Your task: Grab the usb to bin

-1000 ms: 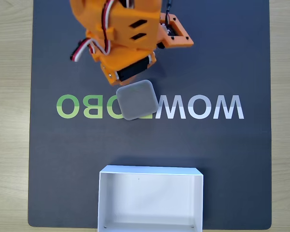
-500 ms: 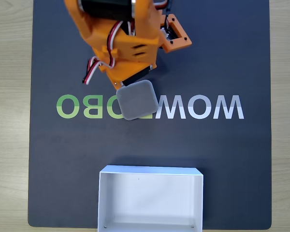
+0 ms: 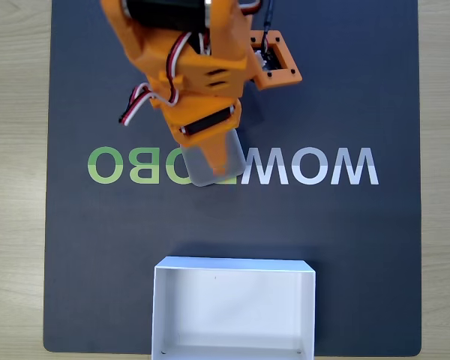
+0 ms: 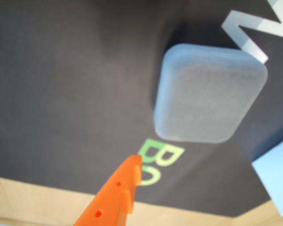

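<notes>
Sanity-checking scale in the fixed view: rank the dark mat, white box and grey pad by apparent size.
1. dark mat, by far the largest; it spans nearly the whole frame.
2. white box, cut off at the bottom edge.
3. grey pad, smallest, though the orange arm covers its upper part, so its full extent is hidden.

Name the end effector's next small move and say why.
Probably lower straight down to straddle the flat matte grey square block. It lies on the dark mat, untouched, and one orange finger hangs beside it, so no grasp exists yet.

Fixed view straight down; wrist view close; shared: usb [image 3: 214, 166].
</notes>
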Action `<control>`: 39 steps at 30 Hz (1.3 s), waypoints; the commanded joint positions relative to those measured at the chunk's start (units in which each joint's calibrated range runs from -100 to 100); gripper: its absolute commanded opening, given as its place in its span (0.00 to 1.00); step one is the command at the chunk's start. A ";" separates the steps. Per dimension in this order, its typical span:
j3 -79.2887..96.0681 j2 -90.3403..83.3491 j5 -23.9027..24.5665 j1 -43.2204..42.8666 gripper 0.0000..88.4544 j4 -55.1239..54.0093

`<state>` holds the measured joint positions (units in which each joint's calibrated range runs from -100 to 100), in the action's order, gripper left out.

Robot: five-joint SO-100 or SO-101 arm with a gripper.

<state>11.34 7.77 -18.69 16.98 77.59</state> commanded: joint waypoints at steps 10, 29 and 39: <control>-2.85 11.09 -0.03 -0.81 0.50 -1.51; -5.83 20.00 -0.13 -0.73 0.44 -7.53; -6.37 20.00 -0.03 -0.65 0.08 -7.44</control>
<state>6.37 28.58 -18.58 16.18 69.91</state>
